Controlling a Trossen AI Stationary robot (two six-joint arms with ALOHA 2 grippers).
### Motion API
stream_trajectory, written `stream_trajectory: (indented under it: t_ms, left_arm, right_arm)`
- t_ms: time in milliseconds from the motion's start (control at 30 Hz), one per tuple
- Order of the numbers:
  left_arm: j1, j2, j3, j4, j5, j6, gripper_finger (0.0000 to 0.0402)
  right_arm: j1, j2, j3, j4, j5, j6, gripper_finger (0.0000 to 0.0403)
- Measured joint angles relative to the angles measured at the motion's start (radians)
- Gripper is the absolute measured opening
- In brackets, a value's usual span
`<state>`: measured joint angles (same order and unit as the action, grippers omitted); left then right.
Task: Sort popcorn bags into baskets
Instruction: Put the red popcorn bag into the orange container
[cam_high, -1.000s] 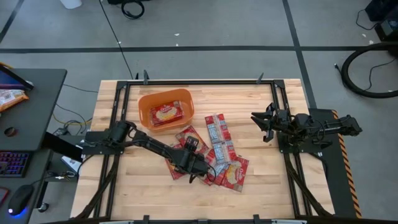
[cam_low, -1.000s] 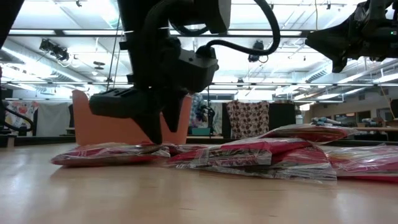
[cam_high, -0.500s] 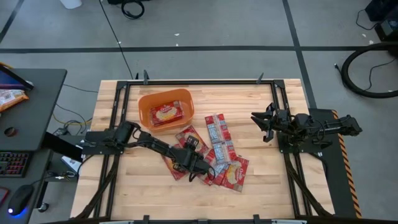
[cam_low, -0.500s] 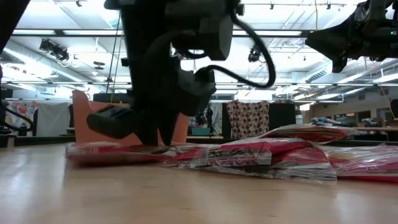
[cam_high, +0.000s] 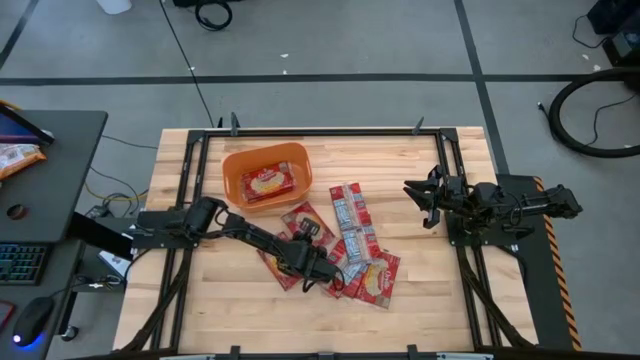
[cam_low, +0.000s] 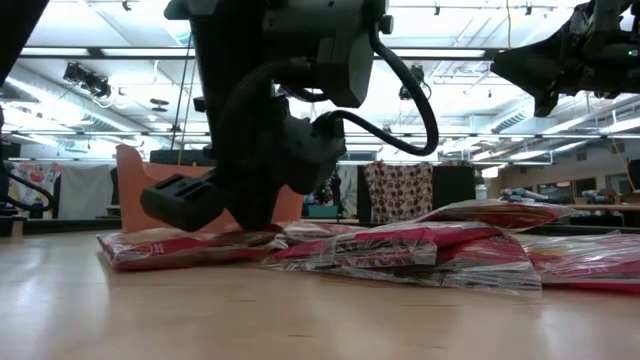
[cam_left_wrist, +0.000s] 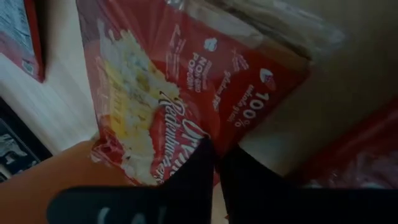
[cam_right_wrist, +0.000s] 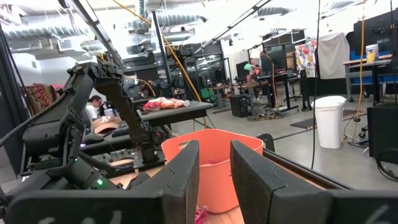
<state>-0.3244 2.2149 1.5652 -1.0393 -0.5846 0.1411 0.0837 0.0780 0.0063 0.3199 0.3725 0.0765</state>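
- Around the middle of the wooden counter (cam_high: 200, 300), the left tool (cam_high: 300, 262) is low over the pile, its two dark fingers pressed together on the edge of one popcorn bag (cam_left_wrist: 168, 118); the low view shows that bag's end lifting slightly.
- Just beside it, the loose popcorn bags (cam_high: 350, 245) lie overlapping mid-counter, red packets, some face down showing pale strips.
- Farther back sits the orange basket (cam_high: 232, 172), holding one bag (cam_high: 267, 183) that I can see.
- On the far right, the right tool (cam_high: 425, 200) hovers off the counter, fingers a little apart, holding nothing.
- By my judgement the sorting is barely begun: one bag binned, one gripped, most of the pile left.
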Motion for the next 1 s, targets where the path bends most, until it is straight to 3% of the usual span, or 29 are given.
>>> stream_trajectory:
  t_ms: [233,400,567,767,867,1000]
  left_arm:
    - [0.004,-0.001,0.112,-0.142,-0.003,-0.04,0.0013]
    - [0.011,-0.001,0.28,-0.325,0.0,-0.146,0.0011]
    - [0.024,-0.003,0.477,-0.514,0.084,-0.295,0.001]
    - [0.019,-0.05,0.619,-0.531,0.111,-0.368,0.0009]
    - [0.017,-0.096,0.621,-0.531,0.042,-0.424,0.0009]
    - [0.022,-0.154,0.621,-0.532,-0.143,-0.479,0.0009]
  right_arm:
    - [0.0,0.0,0.0,0.0,0.0,0.0,0.0095]
    - [0.0,0.0,0.0,0.0,0.0,0.0,0.0095]
    - [0.0,0.0,0.0,0.0,0.0,0.0,0.0095]
    - [0.0,0.0,0.0,0.0,0.0,0.0,0.0095]
    - [0.0,0.0,0.0,-0.001,0.0,0.0,0.0095]
    - [0.0,0.0,0.0,-0.001,0.0,0.0,0.0095]
